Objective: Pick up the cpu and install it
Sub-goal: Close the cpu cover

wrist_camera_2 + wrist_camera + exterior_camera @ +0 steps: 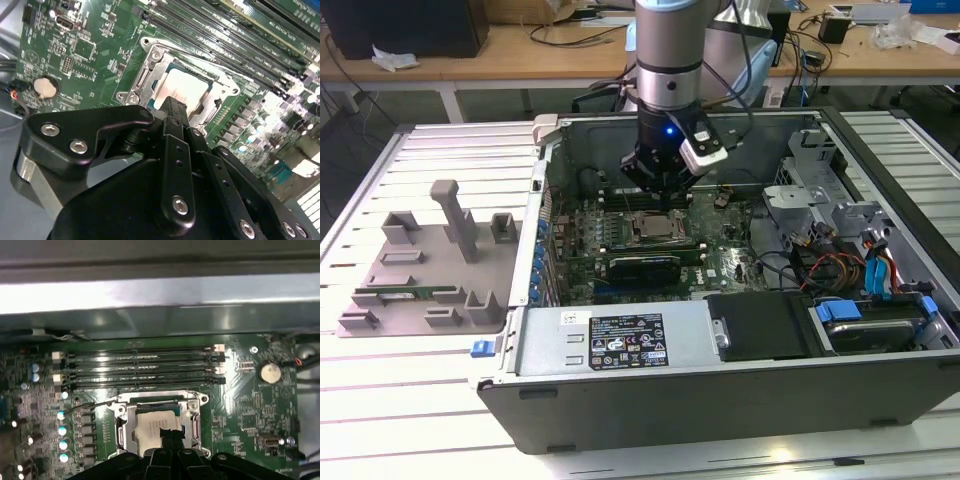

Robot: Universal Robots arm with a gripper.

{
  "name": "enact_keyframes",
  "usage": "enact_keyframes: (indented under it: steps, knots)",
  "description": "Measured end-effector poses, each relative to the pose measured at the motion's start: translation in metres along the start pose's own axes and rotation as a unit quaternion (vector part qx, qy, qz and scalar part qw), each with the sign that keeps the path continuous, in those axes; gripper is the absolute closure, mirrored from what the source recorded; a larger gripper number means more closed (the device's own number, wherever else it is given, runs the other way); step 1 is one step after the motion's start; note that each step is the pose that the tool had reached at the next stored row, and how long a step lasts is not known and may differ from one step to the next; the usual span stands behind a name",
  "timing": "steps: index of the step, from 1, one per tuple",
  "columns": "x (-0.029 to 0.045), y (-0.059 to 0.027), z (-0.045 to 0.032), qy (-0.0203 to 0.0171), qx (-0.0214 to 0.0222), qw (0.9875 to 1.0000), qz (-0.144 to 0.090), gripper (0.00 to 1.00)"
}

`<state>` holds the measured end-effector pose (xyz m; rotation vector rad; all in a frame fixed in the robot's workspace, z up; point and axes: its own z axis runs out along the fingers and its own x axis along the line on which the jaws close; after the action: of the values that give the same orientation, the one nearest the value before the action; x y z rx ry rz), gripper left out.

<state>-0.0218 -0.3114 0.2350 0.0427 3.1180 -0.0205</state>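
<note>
The cpu [655, 228] is a small silvery-grey square chip lying flat inside the metal socket frame [672, 240] on the green motherboard of the open computer case [740, 400]. In both wrist views the cpu [180, 90] [150, 424] sits within the socket frame [145, 75] [194, 421]. My gripper [665, 200] hangs just above the chip, its black fingers pressed together with the tips [172, 104] [170, 432] over the chip's edge. Nothing is between the fingers. Whether the tips touch the chip I cannot tell.
Memory slots [145, 367] run beside the socket, with a coin battery [270, 372] nearby. A drive cage with cables [860, 260] and a power supply [620, 340] crowd the case. A grey fixture tray [420, 270] holding a green memory stick [405, 295] lies on the exterior view's left.
</note>
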Motion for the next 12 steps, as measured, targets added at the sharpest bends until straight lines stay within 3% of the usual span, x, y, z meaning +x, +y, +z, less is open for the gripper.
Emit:
enact_keyframes:
  steps: [12]
  knots:
    - [0.0138,-0.0004,0.0065,-0.0001,-0.0002,1.0,-0.008,0.89]
